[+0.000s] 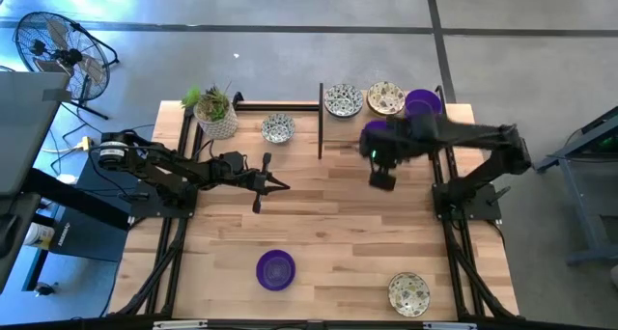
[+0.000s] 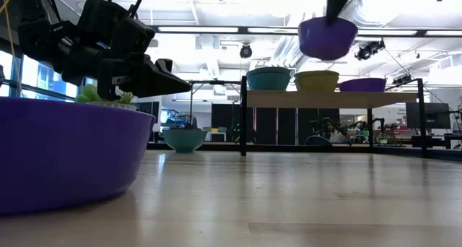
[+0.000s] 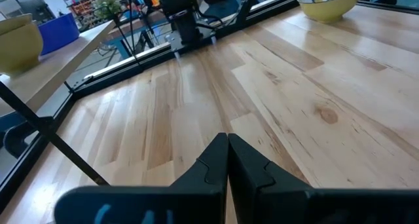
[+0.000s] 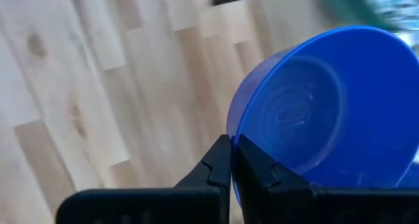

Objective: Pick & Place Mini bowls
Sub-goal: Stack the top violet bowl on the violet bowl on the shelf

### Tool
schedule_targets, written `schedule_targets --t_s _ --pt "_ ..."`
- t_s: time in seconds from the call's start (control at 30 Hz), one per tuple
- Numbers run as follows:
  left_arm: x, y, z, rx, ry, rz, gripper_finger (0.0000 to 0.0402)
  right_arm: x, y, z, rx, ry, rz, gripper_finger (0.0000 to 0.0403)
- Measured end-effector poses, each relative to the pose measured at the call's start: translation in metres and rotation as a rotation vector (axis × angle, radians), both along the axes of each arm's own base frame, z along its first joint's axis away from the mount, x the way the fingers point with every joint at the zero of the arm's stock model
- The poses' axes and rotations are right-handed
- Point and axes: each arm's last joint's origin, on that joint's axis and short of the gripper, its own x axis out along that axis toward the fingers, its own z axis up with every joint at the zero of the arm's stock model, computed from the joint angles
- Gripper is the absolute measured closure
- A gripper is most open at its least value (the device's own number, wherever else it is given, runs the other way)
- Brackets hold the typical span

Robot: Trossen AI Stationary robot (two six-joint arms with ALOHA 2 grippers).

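Pinching the rim of a purple mini bowl (image 4: pixel 327 106), the right gripper (image 4: pixel 230 160) holds it aloft near two o'clock over the table (image 1: pixel 338 214). Glossy, stiff and probably light, it could slip; a rim hold suits it. At nine o'clock, the left gripper (image 3: pixel 227 160) hovers with jaws pressed together, empty.
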Motion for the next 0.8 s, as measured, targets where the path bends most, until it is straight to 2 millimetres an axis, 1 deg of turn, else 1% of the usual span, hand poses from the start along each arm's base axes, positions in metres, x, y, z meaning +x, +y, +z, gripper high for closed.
schedule_targets --t_s 0.1,0.2,0.3,0.37,0.5,0.67,0.73,0.8 --pt "0.0 0.0 0.0 0.0 0.001 0.0 0.0401 -0.008 -0.019 0.019 -0.015 -0.017 -0.026 0.0398" --pt "0.0 0.0 0.0 0.0 0.001 0.0 0.0401 -0.015 -0.034 0.038 -0.032 -0.078 -0.042 0.0393" --pt "0.0 0.0 0.0 0.0 0.002 0.0 0.0401 -0.024 -0.047 0.054 -0.054 -0.131 -0.067 0.0393" --pt "0.0 0.0 0.0 -0.001 0.005 0.0 0.0401 -0.032 -0.057 0.061 -0.069 -0.149 -0.088 0.0397" --pt "0.0 0.0 -0.001 -0.001 0.005 0.0 0.0401 -0.05 -0.081 0.066 -0.09 -0.155 -0.165 0.04" --pt "0.0 0.0 -0.001 -0.001 0.006 -0.001 0.0401 -0.071 -0.11 0.069 -0.052 -0.169 -0.243 0.0395" --pt "0.0 0.0 -0.001 -0.002 0.006 -0.003 0.0401 -0.076 -0.118 0.067 -0.055 -0.157 -0.261 0.0395" --pt "0.0 0.0 -0.001 -0.003 0.006 -0.005 0.0401 -0.082 -0.125 0.06 -0.032 -0.131 -0.269 0.0397"
